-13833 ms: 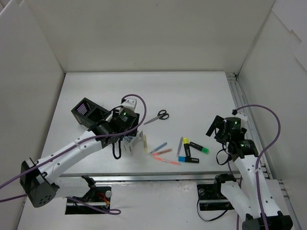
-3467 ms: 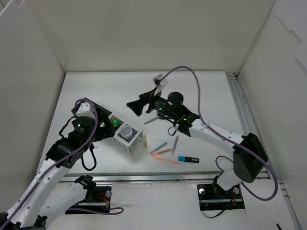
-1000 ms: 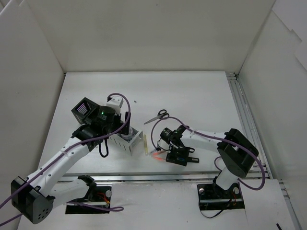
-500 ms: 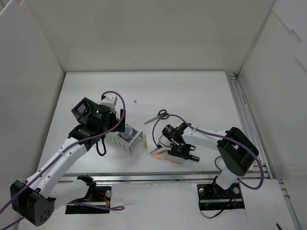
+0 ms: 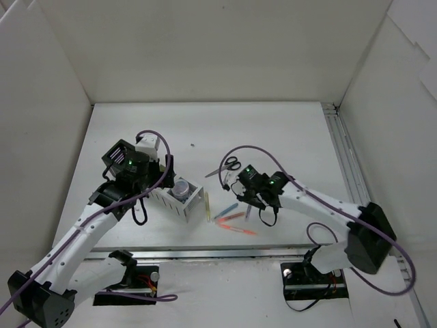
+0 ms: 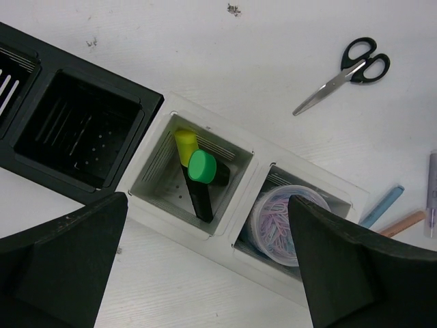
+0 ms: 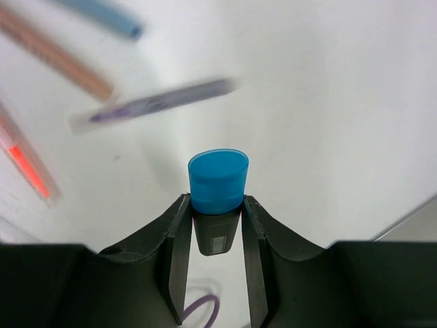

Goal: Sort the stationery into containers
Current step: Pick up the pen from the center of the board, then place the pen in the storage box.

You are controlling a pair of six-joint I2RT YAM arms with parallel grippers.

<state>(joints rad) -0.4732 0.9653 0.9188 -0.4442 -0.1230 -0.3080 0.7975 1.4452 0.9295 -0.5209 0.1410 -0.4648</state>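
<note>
The right gripper (image 7: 216, 201) is clamped on the blue-capped highlighter (image 7: 218, 179), over the loose pens (image 7: 157, 102) right of the containers (image 5: 171, 203). The left gripper (image 6: 207, 201) hangs with jaws wide apart above the white boxes (image 6: 254, 154), which hold yellow and green highlighters (image 6: 201, 167) and the clear jar (image 6: 283, 219)

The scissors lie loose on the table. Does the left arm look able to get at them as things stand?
Probably yes. The left gripper hangs open and empty over the organiser, and only bare table lies between it and the scissors. The right arm, close beside them, might crowd it.
</note>
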